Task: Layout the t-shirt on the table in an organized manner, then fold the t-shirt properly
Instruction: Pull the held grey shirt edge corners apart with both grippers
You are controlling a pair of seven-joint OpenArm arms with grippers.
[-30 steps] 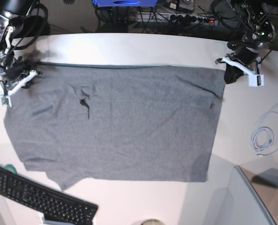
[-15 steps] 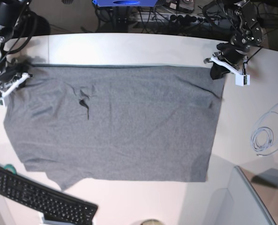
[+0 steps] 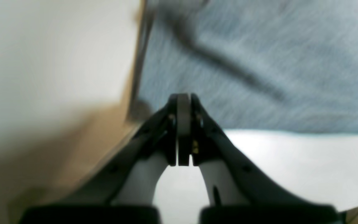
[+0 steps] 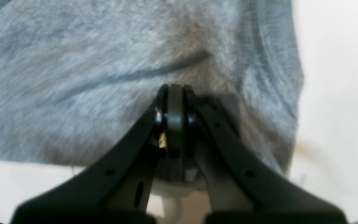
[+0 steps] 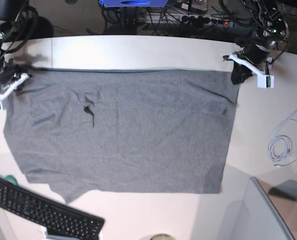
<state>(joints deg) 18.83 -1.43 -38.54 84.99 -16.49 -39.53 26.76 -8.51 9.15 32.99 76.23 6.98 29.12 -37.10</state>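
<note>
Both wrist views are motion-blurred, the keyboard (image 5: 43, 212) is cut by the base view's left edge.

Heather-grey t-shirt (image 5: 133, 132), spread nearly flat across white table (image 5: 138, 52), small creases near upper left.

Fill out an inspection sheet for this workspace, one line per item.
Surface: white table, thin dark seam near its left end.
Job's things: grey t-shirt spread flat, small wrinkles upper left.
Clutter: black keyboard at the front-left corner.
Grippers: left gripper shut at the shirt's corner; right gripper shut at the opposite corner.
Cables: coiled white cable on the table.
Surroundings: dark cable tangle behind the table.
</note>
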